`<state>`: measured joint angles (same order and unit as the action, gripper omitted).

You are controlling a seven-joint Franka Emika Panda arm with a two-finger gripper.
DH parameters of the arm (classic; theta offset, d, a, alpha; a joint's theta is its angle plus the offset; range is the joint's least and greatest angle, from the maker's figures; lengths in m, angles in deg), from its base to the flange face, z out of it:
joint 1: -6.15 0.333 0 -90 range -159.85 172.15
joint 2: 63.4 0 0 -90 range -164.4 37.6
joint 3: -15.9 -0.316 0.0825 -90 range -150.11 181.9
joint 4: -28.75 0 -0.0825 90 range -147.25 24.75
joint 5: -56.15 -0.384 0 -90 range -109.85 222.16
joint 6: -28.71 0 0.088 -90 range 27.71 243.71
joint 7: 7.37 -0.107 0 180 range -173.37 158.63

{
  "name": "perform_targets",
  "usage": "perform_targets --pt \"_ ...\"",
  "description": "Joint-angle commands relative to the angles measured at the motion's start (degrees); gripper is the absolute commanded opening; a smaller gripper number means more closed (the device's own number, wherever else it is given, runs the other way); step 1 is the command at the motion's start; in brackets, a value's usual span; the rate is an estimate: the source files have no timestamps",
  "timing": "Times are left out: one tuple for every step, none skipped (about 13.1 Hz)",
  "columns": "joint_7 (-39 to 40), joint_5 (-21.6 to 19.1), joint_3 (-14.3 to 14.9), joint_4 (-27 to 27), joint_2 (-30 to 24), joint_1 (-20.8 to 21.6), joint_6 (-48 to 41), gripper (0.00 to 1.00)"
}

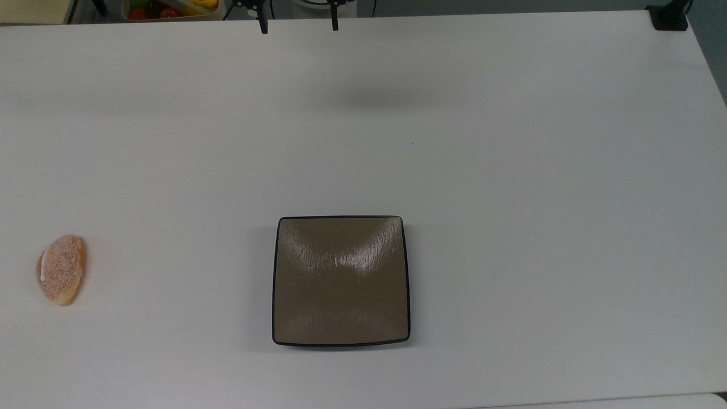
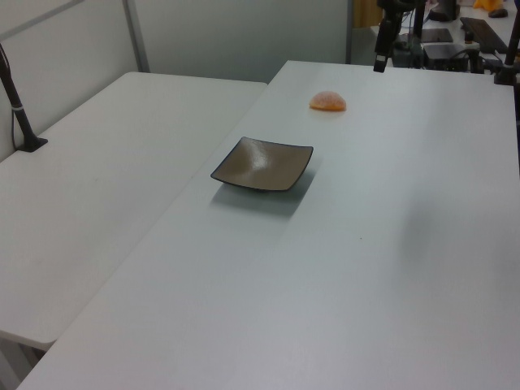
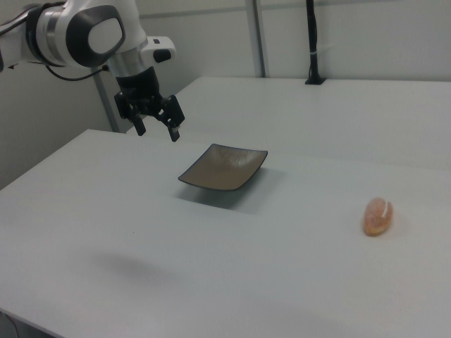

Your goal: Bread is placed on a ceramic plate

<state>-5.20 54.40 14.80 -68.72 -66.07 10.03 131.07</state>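
From my station I see the tool [image 3: 156, 128] hanging high in the upper left of the right view, well above the white tabletop [image 1: 511, 170], with its two black fingers [image 3: 173, 131] spread apart and nothing between them. In the top view the same fingertips peek in at the upper edge, a little left of the middle. I judge this to be a waiting pose: the arm is kept up and back so that both things lie free under it, and the reach is not yet begun.

The small oval orange-pink bread with a white sugary crust [image 1: 61, 269] lies alone at the left edge of the top view, slightly below the middle, well apart from the square glossy brown ceramic plate with a thin dark rim [image 1: 341, 281] — the plate sits in the lower middle of that frame and carries nothing. The two seem placed far from each other so that the carry is a clear sideways move.

The long axis of the bread runs nearly from top to bottom in the top view, leaning a little, with the narrower end toward the bottom of the frame. Its white cream streak is along the side facing the top view's left. In the right view it sits at the lower right, its length pointing away from the camera. I think a grasp across the short width would suit it best.
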Motion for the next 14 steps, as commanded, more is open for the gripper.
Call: perform_targets --pt "0.82 -1.84 0.65 7.57 8.81 -0.36 0.82 1.0" --pt "0.82 -2.02 0.57 8.17 8.9 -1.5 0.73 1.0" --pt "0.82 -2.37 0.57 8.17 8.9 -1.85 0.73 1.0" --pt "0.82 -2.9 0.57 8.26 8.9 -1.86 0.82 1.0" --pt "0.91 -3.34 0.57 8.26 8.9 -2.03 0.73 1.0" --pt "0.99 -3.78 0.57 8.26 8.82 -2.38 0.73 1.0" --pt "0.99 -3.78 0.57 8.26 8.82 -2.3 0.73 1.0" --pt "0.99 -3.78 0.57 8.26 8.9 -2.21 0.73 1.0" --pt "0.99 -3.78 0.57 8.26 8.9 -2.12 0.73 1.0" --pt "0.82 -3.78 0.48 8.26 8.99 -1.95 0.73 1.0" --pt "0.73 -3.69 0.4 8.26 9.08 -1.77 0.73 1.0" --pt "0.73 -3.69 0.31 8.26 8.99 -1.6 0.56 1.0" --pt "0.64 -3.69 0.31 8.26 8.99 -1.59 0.47 1.0" --pt "0.64 -3.69 0.22 8.17 8.99 -1.51 0.47 1.0"
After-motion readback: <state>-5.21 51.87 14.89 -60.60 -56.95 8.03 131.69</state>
